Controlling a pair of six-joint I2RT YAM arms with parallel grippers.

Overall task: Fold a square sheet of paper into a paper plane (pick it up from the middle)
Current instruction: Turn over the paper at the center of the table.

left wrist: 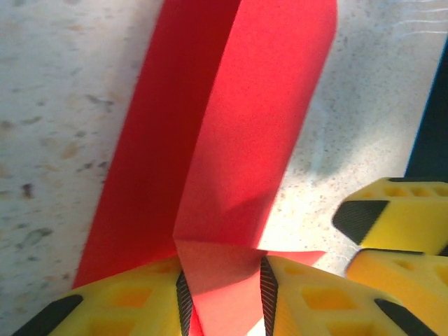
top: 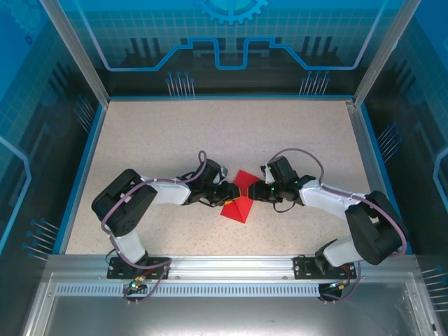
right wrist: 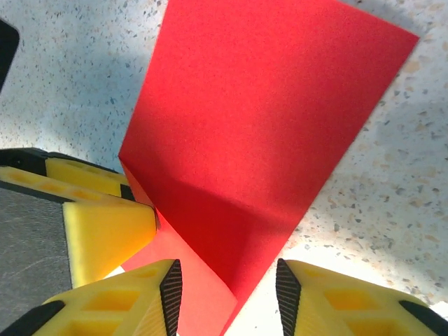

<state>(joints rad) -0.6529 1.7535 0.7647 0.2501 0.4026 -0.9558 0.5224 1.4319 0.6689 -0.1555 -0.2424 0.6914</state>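
Tabletop (top: 294, 140) room is being left open on every side of the square sheet of paper (top: 236, 204), creased at centre. Its folded edge is being straddled by the part-open left claw (left wrist: 224, 299); the right claw (right wrist: 228, 294) is being held spread around the opposite edge.

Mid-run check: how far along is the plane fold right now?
Done: the square sheet of paper is creased rather than flat, with a fold line through it and one panel tilted up. In hand: it sits between the fingers of the left end effector, though not yet gripped, and the right end effector stands open around a corner. Left: no narrow pointed dart yet, so further folds remain.
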